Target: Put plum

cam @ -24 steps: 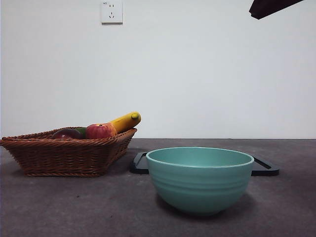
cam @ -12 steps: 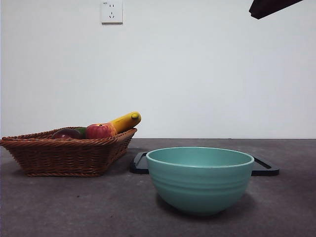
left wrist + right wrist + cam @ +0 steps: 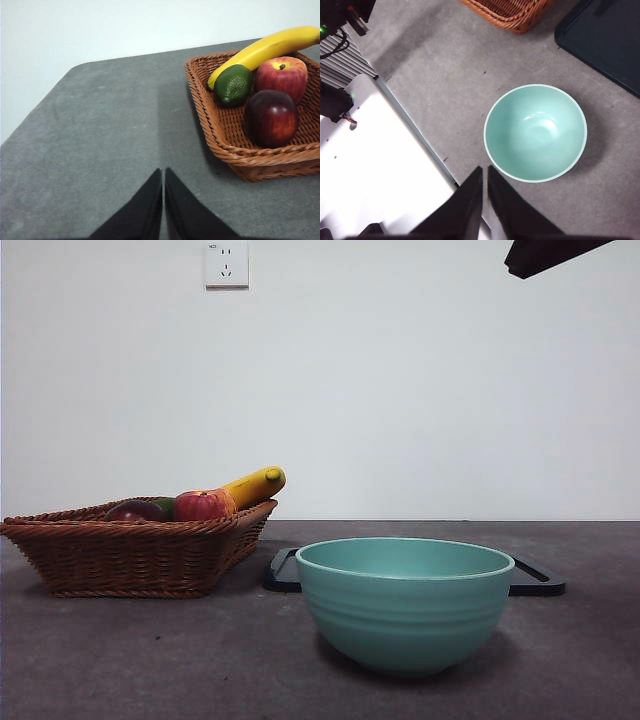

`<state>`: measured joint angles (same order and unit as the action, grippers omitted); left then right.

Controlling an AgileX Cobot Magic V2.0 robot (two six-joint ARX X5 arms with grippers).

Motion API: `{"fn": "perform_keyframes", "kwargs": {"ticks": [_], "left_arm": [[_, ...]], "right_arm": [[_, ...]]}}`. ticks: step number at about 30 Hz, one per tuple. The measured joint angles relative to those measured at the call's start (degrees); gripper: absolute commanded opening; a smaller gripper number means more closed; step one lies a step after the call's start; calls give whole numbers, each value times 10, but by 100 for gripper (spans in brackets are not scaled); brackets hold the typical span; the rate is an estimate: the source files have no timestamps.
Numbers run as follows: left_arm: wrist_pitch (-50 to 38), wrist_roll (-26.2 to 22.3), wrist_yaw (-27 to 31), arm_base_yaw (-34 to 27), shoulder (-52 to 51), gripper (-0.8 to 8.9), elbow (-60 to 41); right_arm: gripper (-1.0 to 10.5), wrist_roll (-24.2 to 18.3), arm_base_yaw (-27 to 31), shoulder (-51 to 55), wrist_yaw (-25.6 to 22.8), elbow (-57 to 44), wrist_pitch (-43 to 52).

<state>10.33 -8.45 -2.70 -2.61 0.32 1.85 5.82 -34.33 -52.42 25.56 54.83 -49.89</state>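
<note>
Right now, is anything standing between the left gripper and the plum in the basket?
Nothing visible does. The left gripper is over bare table beside the basket, and the plum lies uncovered at the top, touching the apple.

Over on the left of the surface [image 3: 120,660] sits the basket [image 3: 130,555], and in it lie the plum [image 3: 271,117], apple [image 3: 281,75], green fruit [image 3: 233,85] and banana [image 3: 265,49]. To its right and nearer stands the bowl [image 3: 405,605]. Just behind the bowl lies the tray [image 3: 535,580], flat on the surface.
</note>
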Motion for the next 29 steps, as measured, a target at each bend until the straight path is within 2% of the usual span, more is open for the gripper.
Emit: {"fn": "perform_keyframes", "kwargs": {"ticks": [20,23,29], "left_arm": [[0,2,0,0,0,8,0],[0,2,0,0,0,8,0],[0,2,0,0,0,8,0]], "right_arm": [[8,0,3,1,-3,0,3],[8,-13,34,14,-5,0,24],[8,-37,181,91,-17,-25,145]]}}
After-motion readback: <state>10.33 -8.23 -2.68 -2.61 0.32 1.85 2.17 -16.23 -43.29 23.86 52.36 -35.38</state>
